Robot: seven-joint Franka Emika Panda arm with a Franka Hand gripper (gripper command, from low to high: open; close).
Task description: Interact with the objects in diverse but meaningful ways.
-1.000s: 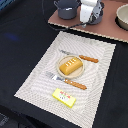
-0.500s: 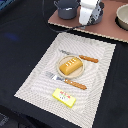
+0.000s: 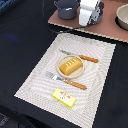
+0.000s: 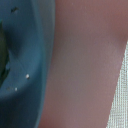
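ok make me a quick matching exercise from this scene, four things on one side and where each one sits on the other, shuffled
Things:
1. bread loaf
2. butter block
3. pot
4. fork

Places:
A. on the brown board at the back
B. on the small plate in the middle of the placemat
C. on the placemat just in front of the plate
D. near the placemat's front edge

Pairs: 1-B, 2-D, 3-A, 4-C

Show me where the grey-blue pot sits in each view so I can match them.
Exterior view: grey-blue pot at the top, on the pinkish-brown board, left of the gripper.
Wrist view: its blue wall fills one side, close up.
Shared landmark: the pinkish-brown board beside the pot.
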